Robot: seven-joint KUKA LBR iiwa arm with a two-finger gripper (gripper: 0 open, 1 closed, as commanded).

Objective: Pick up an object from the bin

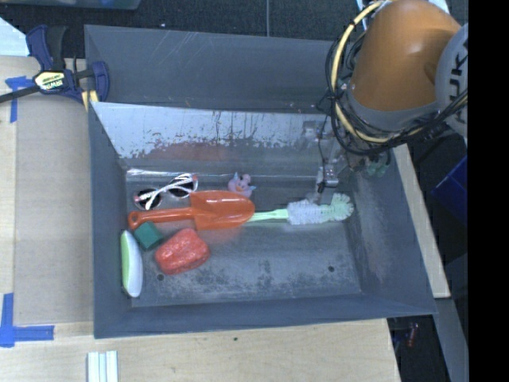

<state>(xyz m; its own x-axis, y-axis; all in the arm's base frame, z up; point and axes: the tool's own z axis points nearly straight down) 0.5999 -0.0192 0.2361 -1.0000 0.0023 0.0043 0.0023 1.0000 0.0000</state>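
**Gripper parked right over the dish brush**

The arm comes in from the right, with its big orange cover (398, 50) and a loop of yellow and black cables (343, 94) hanging over the top right corner of the bin (238, 78). The gripper (324, 183) is low in the bin, near the back wall on the right side of the floor. Honestly I can't tell whether it's spread or pinched together; it's just a small dark shape from this angle. Nothing visibly caught in it either.

The thing right under it is a brush (314, 212) with a white bristly head and a pale green handle. It lies flat on the floor, head to the right and handle pointing left. The gripper tip sits just behind the bristle end, very close; can't say if it's touching.

Everything else is well off to the left:
- an orange scoop (208, 211), its bowl meeting the end of the brush handle
- white sunglasses (167, 191) just behind the scoop's handle
- a small pink thing (241, 184) by the back wall
- a green block (148, 235) next to a lumpy red thing (182, 251)
- a white and green oblong thing (131, 263) along the left wall
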